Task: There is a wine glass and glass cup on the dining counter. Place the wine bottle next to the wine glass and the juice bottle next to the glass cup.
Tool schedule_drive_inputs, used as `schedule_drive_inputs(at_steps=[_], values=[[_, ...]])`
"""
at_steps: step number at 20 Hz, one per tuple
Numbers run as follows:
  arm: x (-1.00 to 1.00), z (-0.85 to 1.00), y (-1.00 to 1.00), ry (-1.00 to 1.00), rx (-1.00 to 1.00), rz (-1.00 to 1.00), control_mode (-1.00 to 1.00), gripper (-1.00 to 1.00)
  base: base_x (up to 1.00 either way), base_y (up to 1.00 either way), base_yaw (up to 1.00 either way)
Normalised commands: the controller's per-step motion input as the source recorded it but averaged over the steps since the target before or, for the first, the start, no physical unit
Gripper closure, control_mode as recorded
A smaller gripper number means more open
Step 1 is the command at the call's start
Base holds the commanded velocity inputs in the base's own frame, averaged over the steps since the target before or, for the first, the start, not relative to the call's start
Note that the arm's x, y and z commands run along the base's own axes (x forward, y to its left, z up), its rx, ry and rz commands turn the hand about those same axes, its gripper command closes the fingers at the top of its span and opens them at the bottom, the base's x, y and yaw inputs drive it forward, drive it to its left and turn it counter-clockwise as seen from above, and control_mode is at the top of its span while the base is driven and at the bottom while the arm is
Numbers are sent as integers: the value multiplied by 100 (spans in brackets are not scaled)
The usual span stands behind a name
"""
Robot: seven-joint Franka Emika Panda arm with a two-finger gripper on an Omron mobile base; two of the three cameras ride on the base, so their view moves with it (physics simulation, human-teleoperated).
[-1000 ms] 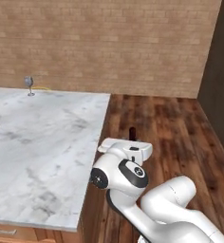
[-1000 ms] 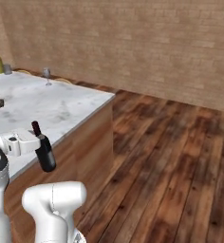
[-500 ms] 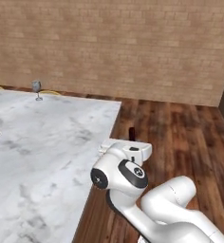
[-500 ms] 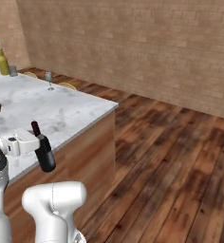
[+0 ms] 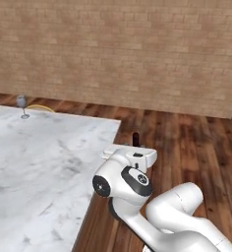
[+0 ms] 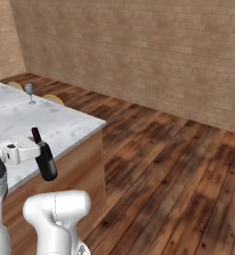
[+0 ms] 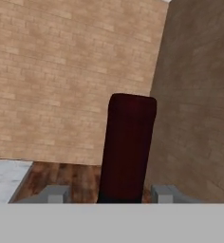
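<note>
**Wine bottle in the claw, beside the marble counter**

Landmark: the dining counter, a white-grey marble top on a wooden base, standing on a dark plank floor before a tan brick wall.

- Wine bottle: dark, near-black glass with a slim neck and dark red cap. It is carried in the air, tilted slightly, beside the counter, just off its wooden side in the right base view. In the left base view just its cap peeks up behind the white hand, beyond the counter's edge. In the hand view the cap end rises large and upright between the finger tips.
- Claw: partly closed, a finger on either side of the bottle, gripping it. In the right base view the white hand meets the bottle at its shoulder.
- Wine glass: small, clear and stemmed, upright on the counter at its far edge, well apart from the bottle. Also seen in the left base view.
- Yellow rims show just past the counter's far edge, near the glass; I cannot tell what they belong to.
</note>
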Motion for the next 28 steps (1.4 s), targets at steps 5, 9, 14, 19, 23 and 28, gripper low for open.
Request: schedule_drive_inputs(at_steps=[5,9,14,19,23,28], values=[[0,0,0,0,0,0,100,100,59,-55,3],[0,0,0,0,0,0,100,100,59,-53,6],[0,0,0,0,0,0,100,100,58,-53,8],[0,0,0,0,0,0,100,100,57,-52,10],[0,0,0,0,0,0,100,100,57,-51,11],[0,0,0,0,0,0,100,100,56,-50,14]])
